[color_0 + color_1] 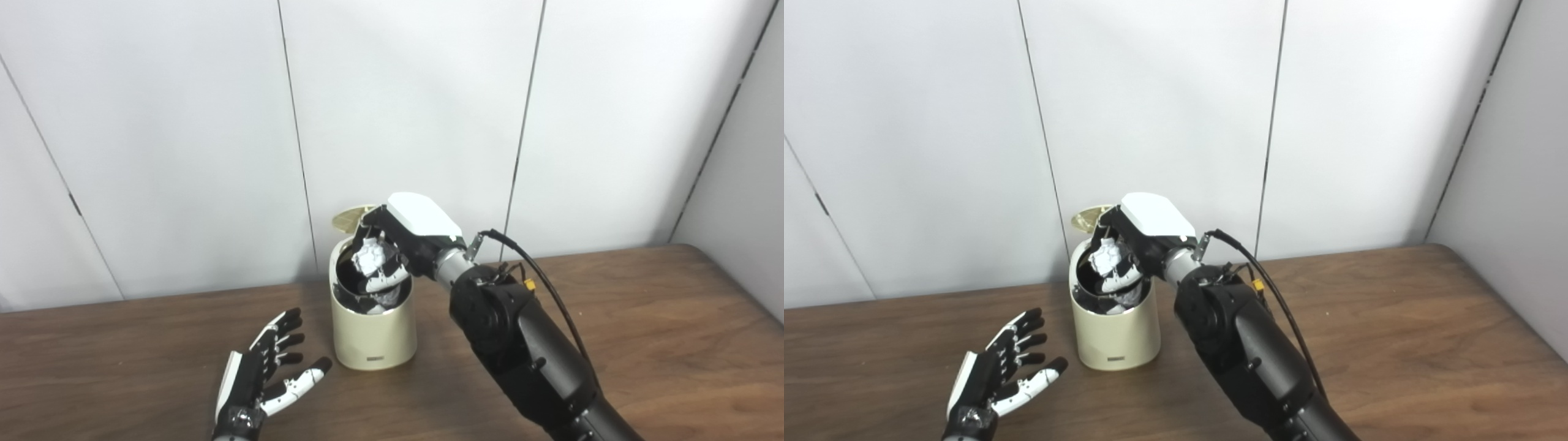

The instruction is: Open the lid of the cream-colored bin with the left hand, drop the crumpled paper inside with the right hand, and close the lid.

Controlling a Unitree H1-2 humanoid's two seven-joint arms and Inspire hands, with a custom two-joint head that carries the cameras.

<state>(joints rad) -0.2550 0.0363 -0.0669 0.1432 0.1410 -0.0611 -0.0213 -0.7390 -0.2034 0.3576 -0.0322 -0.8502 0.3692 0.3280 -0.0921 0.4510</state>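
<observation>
A cream bin (pixel 373 334) stands on a wooden counter (pixel 643 318), its lid (pixel 346 218) tipped up at the back. The right hand (pixel 392 248), closed around crumpled paper (pixel 369 255), hangs directly over the open mouth, so the drop is straight down. The left hand (pixel 266 373) rests open beside the bin, nearer the bin's front.

Pretty plain setup: a dark brown wood-grain surface (pixel 643 318) pushed up against a white panelled wall. Only one thing actually sits on it, the cream-colored bin (pixel 373 331), standing upright toward the back, left of the middle. Can't tell whether the left hand (pixel 263 373) touches the wood.
</observation>
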